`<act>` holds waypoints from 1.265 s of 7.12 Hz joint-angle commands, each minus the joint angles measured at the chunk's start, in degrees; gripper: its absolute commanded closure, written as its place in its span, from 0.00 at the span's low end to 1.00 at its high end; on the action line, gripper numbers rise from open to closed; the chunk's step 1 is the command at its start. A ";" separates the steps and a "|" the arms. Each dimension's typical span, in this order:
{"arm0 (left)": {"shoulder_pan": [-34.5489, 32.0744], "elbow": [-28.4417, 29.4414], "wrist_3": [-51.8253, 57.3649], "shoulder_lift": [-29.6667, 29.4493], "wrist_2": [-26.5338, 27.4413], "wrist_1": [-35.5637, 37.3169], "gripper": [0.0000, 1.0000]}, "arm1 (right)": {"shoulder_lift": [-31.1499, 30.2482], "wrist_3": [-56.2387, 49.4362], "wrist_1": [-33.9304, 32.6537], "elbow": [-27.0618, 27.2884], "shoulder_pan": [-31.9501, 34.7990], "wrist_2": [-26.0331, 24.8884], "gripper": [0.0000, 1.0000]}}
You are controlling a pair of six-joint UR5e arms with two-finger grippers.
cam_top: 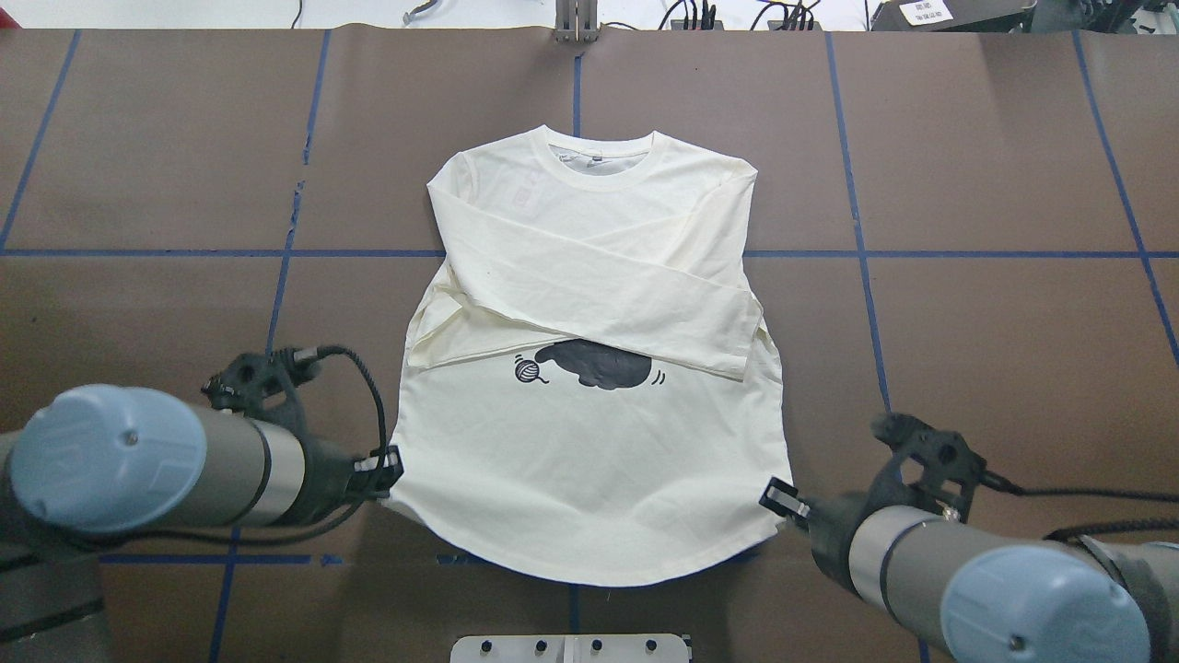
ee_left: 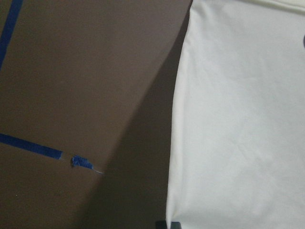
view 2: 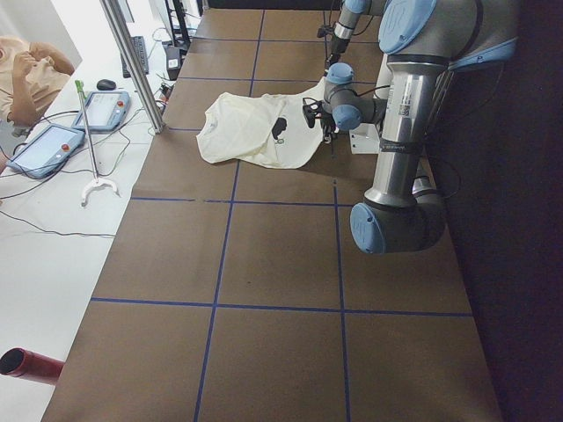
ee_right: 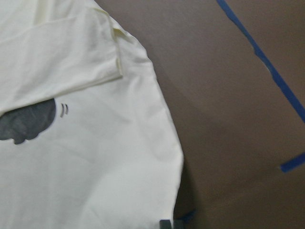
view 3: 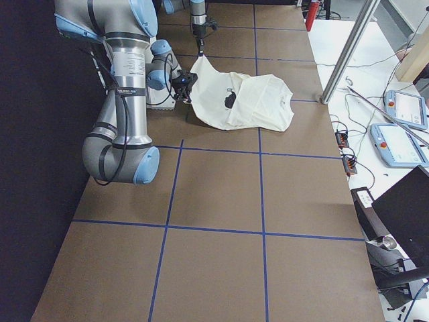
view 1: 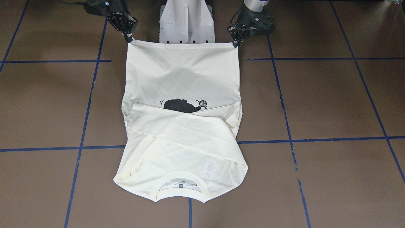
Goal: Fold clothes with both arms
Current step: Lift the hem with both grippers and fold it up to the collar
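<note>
The brown table (cam_top: 138,184), gridded with blue tape (cam_top: 184,251), spreads out from my white pedestal base (view 1: 186,22). The cream T-shirt (cam_top: 589,460) lies print side up straight out from the base, with its hem nearest the base. My left arm (cam_top: 138,460) and right arm (cam_top: 967,562) flank the base. The sleeves (cam_top: 589,276) are crossed over the chest. My left gripper (view 1: 235,44) is pinched closed on one hem corner and my right gripper (view 1: 129,38) on the other, with the hem drawn straight between them just in front of the base. The black cat print (cam_top: 594,364) shows on the base side of the sleeves. The ribbed collar (cam_top: 603,161) lies farthest from the base.
</note>
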 commanded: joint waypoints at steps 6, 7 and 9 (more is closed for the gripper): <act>-22.28 42.08 11.11 -21.77 0.16 -19.90 1.00 | 27.58 -30.64 10.07 -47.56 36.04 21.16 1.00; -22.29 48.11 11.02 -24.40 0.42 -22.78 1.00 | 30.12 -32.38 11.76 -53.54 36.59 21.35 1.00; -22.29 56.58 9.88 -27.06 1.12 -29.90 0.90 | 32.60 -33.37 13.26 -59.11 36.59 20.92 1.00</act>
